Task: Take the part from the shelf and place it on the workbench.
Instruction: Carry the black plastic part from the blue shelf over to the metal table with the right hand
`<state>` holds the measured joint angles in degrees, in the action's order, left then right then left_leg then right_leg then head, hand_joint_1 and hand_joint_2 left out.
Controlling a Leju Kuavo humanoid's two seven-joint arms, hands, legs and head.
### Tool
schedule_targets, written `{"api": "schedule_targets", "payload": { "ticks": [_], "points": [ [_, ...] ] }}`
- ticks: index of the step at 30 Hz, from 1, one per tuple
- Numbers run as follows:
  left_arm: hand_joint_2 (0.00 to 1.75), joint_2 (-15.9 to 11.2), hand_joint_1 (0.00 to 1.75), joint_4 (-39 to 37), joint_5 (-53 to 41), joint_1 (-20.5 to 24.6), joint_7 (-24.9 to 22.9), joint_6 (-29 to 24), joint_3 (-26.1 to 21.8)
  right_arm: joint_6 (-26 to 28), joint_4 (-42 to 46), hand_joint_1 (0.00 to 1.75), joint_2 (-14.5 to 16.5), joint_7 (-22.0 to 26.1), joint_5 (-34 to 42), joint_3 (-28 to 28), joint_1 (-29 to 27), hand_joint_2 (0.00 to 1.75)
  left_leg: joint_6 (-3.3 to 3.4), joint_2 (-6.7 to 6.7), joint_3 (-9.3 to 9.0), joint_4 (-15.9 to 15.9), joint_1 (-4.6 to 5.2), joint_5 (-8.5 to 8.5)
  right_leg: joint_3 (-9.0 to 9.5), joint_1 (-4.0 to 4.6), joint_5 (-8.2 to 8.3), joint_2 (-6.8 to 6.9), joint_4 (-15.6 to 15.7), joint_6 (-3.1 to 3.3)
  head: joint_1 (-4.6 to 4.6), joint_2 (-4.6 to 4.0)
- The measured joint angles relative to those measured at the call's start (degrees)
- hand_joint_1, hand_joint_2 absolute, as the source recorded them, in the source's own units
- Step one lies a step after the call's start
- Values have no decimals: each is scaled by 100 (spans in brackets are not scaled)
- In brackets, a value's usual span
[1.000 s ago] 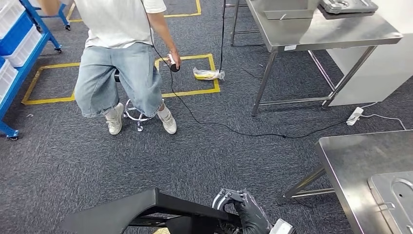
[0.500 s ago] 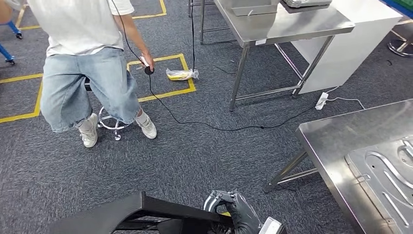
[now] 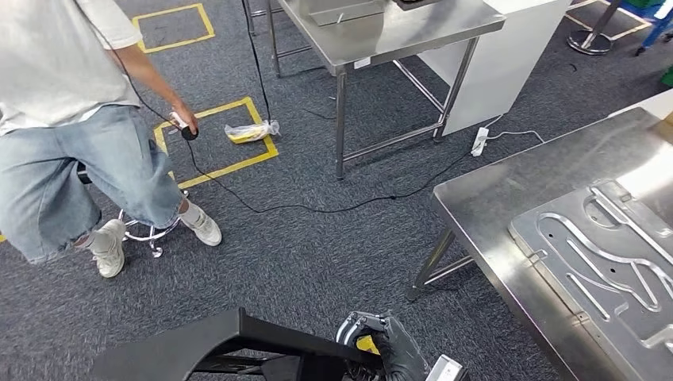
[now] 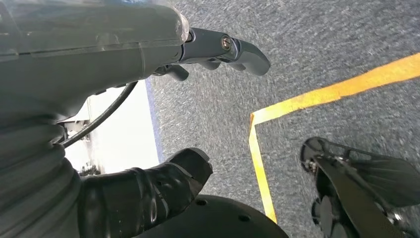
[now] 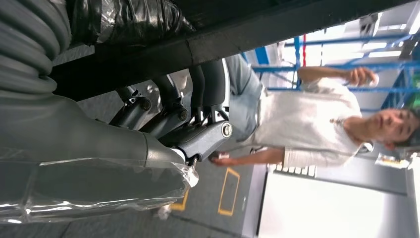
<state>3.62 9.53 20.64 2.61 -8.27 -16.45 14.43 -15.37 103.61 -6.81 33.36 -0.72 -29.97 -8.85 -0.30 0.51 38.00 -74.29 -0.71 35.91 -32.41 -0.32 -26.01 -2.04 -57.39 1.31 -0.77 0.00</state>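
Observation:
The part is a long black flat-topped piece (image 3: 178, 349) low in the head view, reaching left from my right hand (image 3: 390, 346), which grips its near end. In the right wrist view my right hand (image 5: 190, 116) has its dark fingers (image 5: 208, 84) curled up around the black part (image 5: 257, 32). The workbench (image 3: 484, 198) is the steel table at the right, with a grooved metal plate (image 3: 603, 254) lying on it. My left hand (image 4: 148, 64) hangs over the carpet with thumb and fingers apart and nothing between them.
A person (image 3: 71, 119) in a white shirt and denim shorts sits at the left on a stool (image 3: 147, 232), holding a corded device (image 3: 185, 128). Its cable (image 3: 317, 209) trails across the carpet. A second steel table (image 3: 397, 32) stands behind, with a power strip (image 3: 478, 141) beside it.
The camera has swung to the right: the person and the far table slide left, and the workbench with its plate now takes up much more of the right side. My right hand still holds the part.

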Motion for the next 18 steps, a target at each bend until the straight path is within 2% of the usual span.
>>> {"api": "schedule_targets", "payload": {
  "ticks": [1, 2, 3, 4, 6, 7, 8, 9, 10, 12, 13, 15, 16, 18],
  "points": [
    [175, -1, 0, 0, -1, -3, 2, 1, 0, 0, -1, 175, -2, -1, 0, 0, -1, 175, -6, -3, -9, 81, -5, -137, 4, -4, -10, -84, -14, -8, 0, 0],
    [175, -2, 0, 0, -1, -6, 3, 1, 0, 0, -1, 175, -3, -1, 0, 0, -1, 175, -8, -12, -91, 309, -12, -330, 9, -9, -22, -164, -33, -20, 0, 0],
    [175, -5, 0, 0, -1, -8, 3, 1, 0, 0, -1, 175, -3, -1, 0, 0, -1, 175, -8, -88, -241, 689, -27, -551, 6, -17, -46, -244, -68, -45, 0, 0],
    [175, -7, 0, 0, -1, -9, 3, 1, 0, -1, 0, 175, -3, -1, 0, 0, 1, 175, -5, -200, -380, 1034, -38, -701, -13, -14, -72, -315, -117, -78, 0, 0],
    [175, -9, 0, 0, -1, -1, 4, 1, 0, -4, 1, 175, -6, -1, 0, 0, 5, 175, 37, -378, -525, 1414, -52, -819, -76, -10, -104, -423, -196, -149, -1, 0],
    [175, -8, 0, 0, -1, 11, 5, 1, 0, -5, 2, 175, -8, -1, 0, 0, 7, 175, 70, -380, -529, 1424, -42, -806, -104, -10, -99, -468, -207, -180, -1, 0],
    [175, -7, 0, 1, -1, 26, 7, 2, 0, -7, 2, 175, -10, -1, 1, 0, 6, 175, 114, -327, -531, 1434, -47, -822, -121, -20, -95, -508, -208, -209, -1, 0],
    [175, -7, 0, 1, -2, 38, 9, 3, 0, -7, 3, 175, -12, 0, 1, 0, 2, 175, 152, -268, -543, 1453, -47, -832, -137, -22, -111, -465, -235, -236, -1, 0],
    [175, -7, 0, 2, -2, 41, 11, 4, 0, -7, 4, 175, -14, 1, 2, 0, 4, 175, 195, -203, -557, 1474, -52, -841, -186, -19, -173, -350, -334, -264, -5, 0],
    [175, -9, 0, 2, -3, 20, 18, 5, 0, -8, 5, 175, -15, 1, 1, -1, 17, 175, 259, -61, -576, 1500, -47, -842, -450, -10, -457, -9, -867, -312, -13, 0],
    [175, -9, 0, 2, -3, 7, 21, 8, 0, -9, 6, 175, -15, 1, 1, -1, 26, 175, 281, 11, -577, 1502, -38, -834, -649, -15, -627, 99, -1246, -330, -16, 0],
    [175, -10, 0, 2, -3, -8, 23, 12, 0, -9, 6, 175, -15, 1, 2, -2, 29, 175, 297, 119, -577, 1501, -26, -821, -942, -29, -826, 164, -1797, -349, -16, 0],
    [175, -10, 0, 2, -3, -9, 23, 14, 0, -9, 6, 175, -16, 1, 2, -2, 28, 175, 300, 146, -577, 1501, -24, -817, -1001, -32, -852, 169, -1905, -352, -17, 0],
    [175, -10, 0, 2, -3, -9, 23, 14, 0, -9, 6, 175, -16, 1, 2, -2, 28, 175, 300, 152, -577, 1501, -23, -817, -1012, -33, -852, 169, -1924, -353, -17, 0]
  ]
}}
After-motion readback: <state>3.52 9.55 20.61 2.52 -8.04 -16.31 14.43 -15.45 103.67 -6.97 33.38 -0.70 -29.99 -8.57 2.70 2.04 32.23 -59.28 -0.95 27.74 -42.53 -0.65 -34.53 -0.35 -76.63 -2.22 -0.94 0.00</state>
